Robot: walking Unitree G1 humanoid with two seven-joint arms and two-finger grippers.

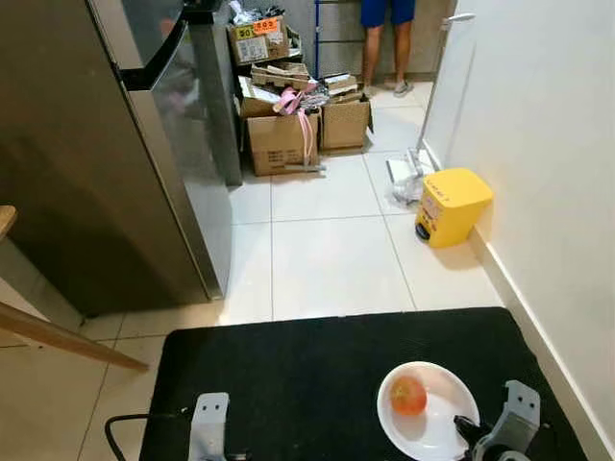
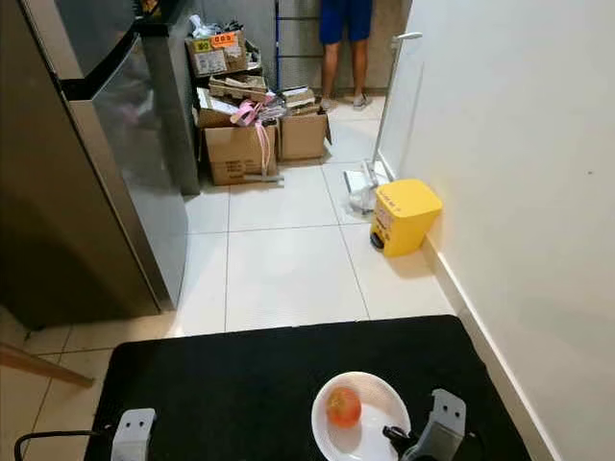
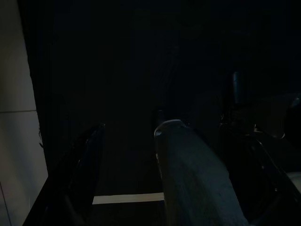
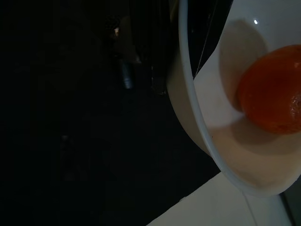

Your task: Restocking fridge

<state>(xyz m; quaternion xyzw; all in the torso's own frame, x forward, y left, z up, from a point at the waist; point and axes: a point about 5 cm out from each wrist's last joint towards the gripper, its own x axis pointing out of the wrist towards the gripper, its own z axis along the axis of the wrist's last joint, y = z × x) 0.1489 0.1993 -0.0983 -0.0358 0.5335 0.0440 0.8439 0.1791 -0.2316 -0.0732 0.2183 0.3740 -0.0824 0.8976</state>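
- A white bowl [image 1: 430,411] sits at about 5 o'clock in the head view, over a black mat [image 1: 288,384] that spreads across the near foreground.
- An orange-red fruit [image 1: 408,395] lies inside the bowl, toward its 10 o'clock side, touching the bowl's inner surface.
- The right gripper [image 1: 468,429] is at the bowl's 4 o'clock rim; its black fingers meet the rim there. The right wrist view shows the rim [image 4: 188,94] and the fruit [image 4: 273,94] very close. Whether the fingers pinch the rim or merely touch it cannot be told.
- The left gripper [image 3: 127,155] hangs low at about 7 o'clock over the mat; a silver bracket [image 1: 209,423] of that arm shows at the frame's lower edge. In the dark left wrist view its fingers [image 3: 188,179] stand spread apart, with a long grey object showing between them.
- The fridge [image 1: 106,154] stands at 10 o'clock, steel-grey, door closed, with a dark handle [image 1: 159,62] near its top. It is well apart from the bowl.
- Cardboard boxes [image 1: 288,125] are stacked on the tiled floor [image 1: 327,250] at 12 o'clock, just beyond the fridge.
- A yellow bin [image 1: 452,206] stands at 2 o'clock against the white wall [image 1: 548,144].
- A person's legs [image 1: 384,48] in blue shorts are at 12 o'clock, behind the boxes.
- A wooden edge [image 1: 58,336] crosses at 8 o'clock.
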